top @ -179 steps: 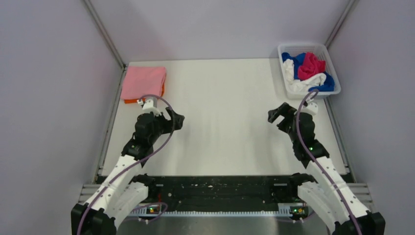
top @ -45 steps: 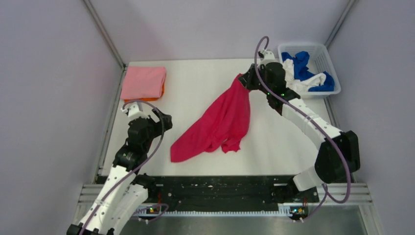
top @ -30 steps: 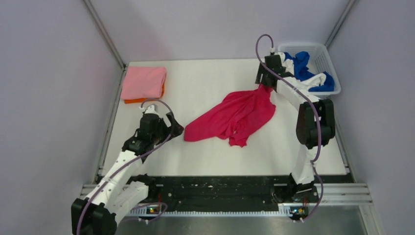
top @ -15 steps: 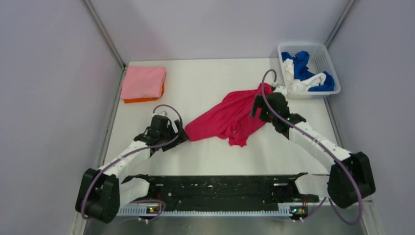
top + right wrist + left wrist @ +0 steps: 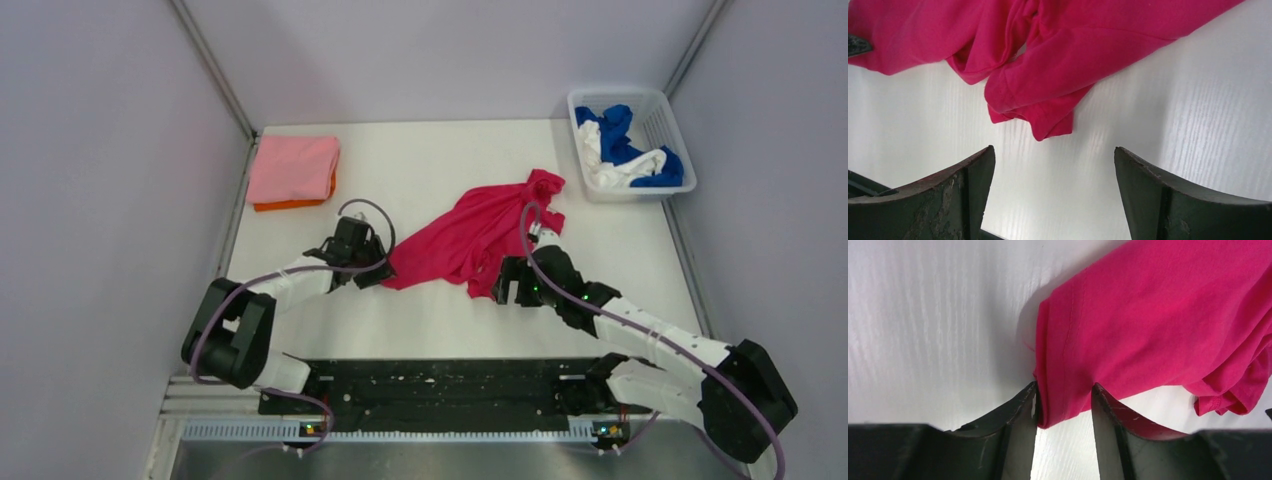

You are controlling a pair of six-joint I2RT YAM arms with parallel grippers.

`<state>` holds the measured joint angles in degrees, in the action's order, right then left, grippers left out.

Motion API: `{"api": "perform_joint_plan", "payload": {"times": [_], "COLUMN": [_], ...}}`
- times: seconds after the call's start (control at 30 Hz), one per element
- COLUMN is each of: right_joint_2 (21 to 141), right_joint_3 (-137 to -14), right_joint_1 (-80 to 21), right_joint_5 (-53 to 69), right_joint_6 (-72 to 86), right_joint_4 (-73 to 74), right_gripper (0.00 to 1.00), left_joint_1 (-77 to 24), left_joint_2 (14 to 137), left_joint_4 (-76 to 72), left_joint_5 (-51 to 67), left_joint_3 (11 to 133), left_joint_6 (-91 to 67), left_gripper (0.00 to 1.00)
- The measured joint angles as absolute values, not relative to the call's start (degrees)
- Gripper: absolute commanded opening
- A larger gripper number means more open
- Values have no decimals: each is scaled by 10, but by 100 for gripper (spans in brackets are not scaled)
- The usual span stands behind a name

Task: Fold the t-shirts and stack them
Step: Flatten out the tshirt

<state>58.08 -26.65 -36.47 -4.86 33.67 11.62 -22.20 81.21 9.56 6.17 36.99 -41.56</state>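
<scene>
Hem of crimson-pink t-shirt (image 5: 1158, 315) between left fingers, not yet gripped; right hand (image 5: 1054, 149) wide open, empty.

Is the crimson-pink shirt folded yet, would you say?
Not folded: the crimson-pink shirt lies rumpled and bunched on the table, overlapping itself unevenly.

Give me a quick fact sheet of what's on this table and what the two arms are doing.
loose shirt: crimson-pink shirt, crumpled mid-table
left fingers: either side of its left tip; grip unclear
right fingers: open, just short of a loose end, holding nothing
finished stack: light pink shirt folded on orange shirt, far left corner
waiting: blue shirt and white shirt in the white basket, far right
</scene>
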Motion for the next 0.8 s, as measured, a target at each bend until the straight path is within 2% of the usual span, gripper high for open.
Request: {"api": "perform_joint_plan", "payload": {"times": [0.07, 0.17, 0.47, 0.6, 0.73, 0.8], "right_joint_2": [582, 602, 743, 801, 829, 826], "right_joint_3": [-260, -255, -276, -307, -328, -328], "right_joint_1": [-378, -406, -471, -482, -493, -502], "right_joint_5": [-49, -60, -151, -178, -191, -195], "right_joint_6": [336, 335, 318, 312, 313, 319], "right_joint_4": [103, 88, -8, -36, -37, -28], "right_gripper": [84, 82, 68, 43, 31, 19], "left_joint_1": [-226, -230, -230, -231, -231, -232], "left_joint_2": [827, 853, 889, 876, 844, 825], "left_joint_4": [89, 83, 74, 72, 83, 89], "left_joint_5": [56, 48, 44, 44, 38, 34], "left_joint_3": [379, 397, 425, 413, 389, 382], "left_joint_6": [-416, -419, -419, -422, -424, -427], "left_gripper": [33, 0, 0, 0, 0, 0]}}
